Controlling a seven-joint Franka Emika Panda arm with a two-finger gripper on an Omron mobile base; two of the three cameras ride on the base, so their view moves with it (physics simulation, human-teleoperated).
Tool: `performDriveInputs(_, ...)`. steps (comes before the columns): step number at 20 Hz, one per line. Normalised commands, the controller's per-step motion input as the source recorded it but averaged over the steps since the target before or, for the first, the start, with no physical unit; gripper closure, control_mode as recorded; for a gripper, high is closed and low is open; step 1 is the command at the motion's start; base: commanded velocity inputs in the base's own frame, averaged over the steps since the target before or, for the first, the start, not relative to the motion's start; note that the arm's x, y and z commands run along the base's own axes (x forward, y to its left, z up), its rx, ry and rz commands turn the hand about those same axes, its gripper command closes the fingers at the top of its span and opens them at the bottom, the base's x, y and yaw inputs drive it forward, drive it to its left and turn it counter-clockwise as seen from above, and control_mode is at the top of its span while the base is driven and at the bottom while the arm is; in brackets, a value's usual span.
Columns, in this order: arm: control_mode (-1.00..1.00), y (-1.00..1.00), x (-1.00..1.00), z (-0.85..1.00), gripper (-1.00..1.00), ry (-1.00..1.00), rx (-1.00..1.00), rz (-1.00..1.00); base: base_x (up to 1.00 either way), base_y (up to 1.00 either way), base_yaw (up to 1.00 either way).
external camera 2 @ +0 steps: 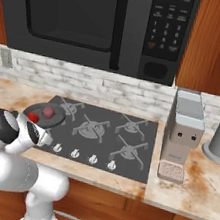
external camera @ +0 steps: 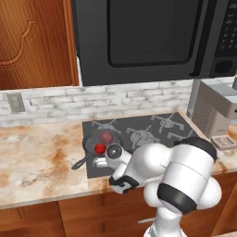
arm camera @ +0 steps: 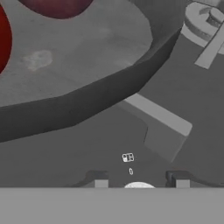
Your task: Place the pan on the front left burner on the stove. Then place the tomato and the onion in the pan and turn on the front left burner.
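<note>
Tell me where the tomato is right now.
The tomato lies inside the pan on the stove's front left burner, on the near side of the onion; in the right base view it sits left of the onion.

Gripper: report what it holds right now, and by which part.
It cannot be told for sure. In the hand view the gripper has its two finger tips either side of a small silvery knob below the pan, but contact isn't visible.

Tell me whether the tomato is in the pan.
In. The tomato lies inside the pan rim on the stove, beside the onion.
</note>
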Motion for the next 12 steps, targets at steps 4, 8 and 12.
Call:
performDriveInputs(4,-1.00,-0.59,-0.11,-0.59,1.00,-0.03,0.04,0.00,0.00,0.00,0.00)
performDriveInputs(8,-1.00,-0.60,-0.19,-0.60,1.00,0.00,0.09,0.00,0.00,0.00,0.00)
performDriveInputs(12,-1.00,-0.91,-0.16,-0.39,1.00,0.01,0.20,0.09,0.00,0.00,0.00)
